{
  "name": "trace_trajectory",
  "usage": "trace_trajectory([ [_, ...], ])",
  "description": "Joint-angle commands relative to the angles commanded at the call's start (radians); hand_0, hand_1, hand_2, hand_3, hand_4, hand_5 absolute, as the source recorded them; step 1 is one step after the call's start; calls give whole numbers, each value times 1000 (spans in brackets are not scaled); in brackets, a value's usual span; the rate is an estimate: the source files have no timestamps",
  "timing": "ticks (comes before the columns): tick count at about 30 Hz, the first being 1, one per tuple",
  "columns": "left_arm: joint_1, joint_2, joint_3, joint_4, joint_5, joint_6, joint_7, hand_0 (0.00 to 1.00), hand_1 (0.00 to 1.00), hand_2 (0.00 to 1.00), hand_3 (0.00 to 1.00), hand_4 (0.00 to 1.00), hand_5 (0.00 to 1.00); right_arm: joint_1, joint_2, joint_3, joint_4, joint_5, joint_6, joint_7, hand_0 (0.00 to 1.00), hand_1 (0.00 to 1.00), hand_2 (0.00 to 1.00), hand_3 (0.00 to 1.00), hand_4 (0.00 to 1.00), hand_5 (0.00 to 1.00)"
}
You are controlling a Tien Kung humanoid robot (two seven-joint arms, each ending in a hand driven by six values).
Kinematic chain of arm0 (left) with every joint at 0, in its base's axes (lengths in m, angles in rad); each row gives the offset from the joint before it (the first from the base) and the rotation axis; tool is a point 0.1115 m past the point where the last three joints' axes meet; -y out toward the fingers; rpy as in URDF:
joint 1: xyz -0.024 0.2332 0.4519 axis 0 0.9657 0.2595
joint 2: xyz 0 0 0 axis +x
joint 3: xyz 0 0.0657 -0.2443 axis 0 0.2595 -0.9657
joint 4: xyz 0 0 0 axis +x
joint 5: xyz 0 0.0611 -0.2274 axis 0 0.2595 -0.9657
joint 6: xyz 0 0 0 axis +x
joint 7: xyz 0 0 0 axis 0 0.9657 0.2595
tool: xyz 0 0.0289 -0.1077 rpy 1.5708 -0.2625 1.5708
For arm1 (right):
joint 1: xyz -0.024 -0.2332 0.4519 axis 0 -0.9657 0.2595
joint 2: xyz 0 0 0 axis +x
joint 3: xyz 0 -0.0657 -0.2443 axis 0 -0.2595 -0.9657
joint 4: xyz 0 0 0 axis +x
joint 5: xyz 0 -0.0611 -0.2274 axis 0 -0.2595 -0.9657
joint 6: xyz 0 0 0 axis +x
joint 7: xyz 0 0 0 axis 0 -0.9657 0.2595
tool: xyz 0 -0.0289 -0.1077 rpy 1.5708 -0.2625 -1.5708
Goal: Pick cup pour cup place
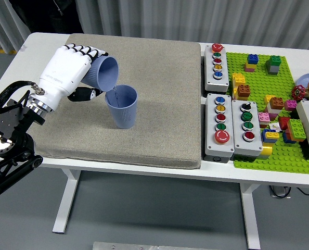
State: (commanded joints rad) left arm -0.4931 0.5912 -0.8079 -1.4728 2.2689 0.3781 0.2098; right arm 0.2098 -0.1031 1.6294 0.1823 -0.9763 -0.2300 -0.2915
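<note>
Tilted cup (103, 73) in left hand (66, 72), over upright cup (122, 107)

One camera only, high on the robot's side, facing forward and down across the white table (45, 44). Near edge runs along six o'clock, curtain (196, 18) at twelve. Wide enough to show table legs and floor; the left arm (16, 133) enters from nine o'clock.

Both cups, the tilted cup (103, 73) and the standing cup (122, 107), are a matching dusty blue with ribbed sides. The left hand (66, 73) is white with black finger joints, over a beige-grey mat (159, 104) on a white table (40, 47). Off to the side there's a lime-green baseplate (271, 151) dotted with multicoloured bricks.
</note>
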Motion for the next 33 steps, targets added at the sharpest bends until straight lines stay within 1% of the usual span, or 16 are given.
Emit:
trace_trajectory([
  [7,-22,23,38,-10,0,-5,16,567,601,753,684,716,123,-1,-1,-1,0,1,0,0,705,634,570,566,2,64],
  [10,-34,32,72,-18,0,-6,25,567,601,753,684,716,123,-2,-1,-1,0,0,0,0,705,634,570,566,2,64],
  [13,-43,33,101,-24,0,-9,29,568,601,752,684,716,123,-3,-1,-3,0,1,-1,0,705,634,569,566,2,65],
  [15,-46,29,116,-27,0,-9,31,568,601,752,684,716,123,-4,-1,-4,0,2,-1,0,705,634,569,566,2,65],
  [19,-42,21,121,-24,0,-8,33,569,601,753,683,715,123,-5,0,-5,1,3,-2,-1,705,634,569,566,2,65],
  [33,-40,28,109,-23,0,9,39,571,604,752,680,716,124,-7,-1,-4,0,3,-1,0,705,634,569,565,2,63],
])
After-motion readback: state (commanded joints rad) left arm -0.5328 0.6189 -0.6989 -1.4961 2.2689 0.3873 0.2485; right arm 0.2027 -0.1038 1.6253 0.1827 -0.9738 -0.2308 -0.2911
